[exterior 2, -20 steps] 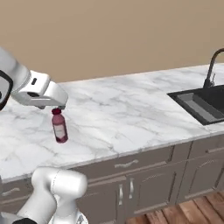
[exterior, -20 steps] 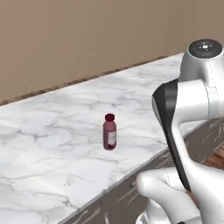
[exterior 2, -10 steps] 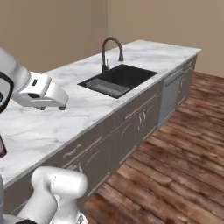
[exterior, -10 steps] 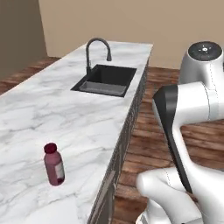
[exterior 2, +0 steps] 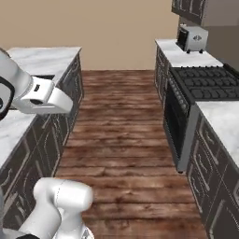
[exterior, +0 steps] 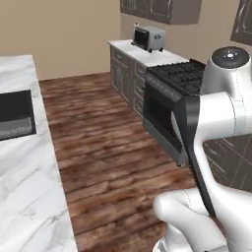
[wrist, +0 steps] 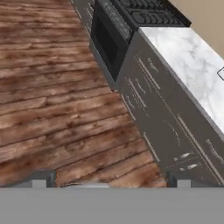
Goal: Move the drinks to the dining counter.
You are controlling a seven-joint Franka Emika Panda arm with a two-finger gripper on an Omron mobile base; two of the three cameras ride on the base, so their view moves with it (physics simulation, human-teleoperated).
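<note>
The jaws (wrist: 109,181) stand wide open and hold nothing. No drink shows here, so I cannot tell where either one stands. The counter with the sink (exterior: 19,162) lies at the robot's left, the stove (exterior 2: 205,86) opposite. Risk: the extended arm (exterior 2: 44,95) clipping cabinet fronts (wrist: 162,127) while the base turns.

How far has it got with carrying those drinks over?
Partly done, it seems: a second ago the maroon bottle stood released on the long marbled counter. In hand: nothing. The gripper is open and empty over the wood floor, and the base has turned toward the stove. Left: probably the small red can, which it has yet to find and carry.
</note>
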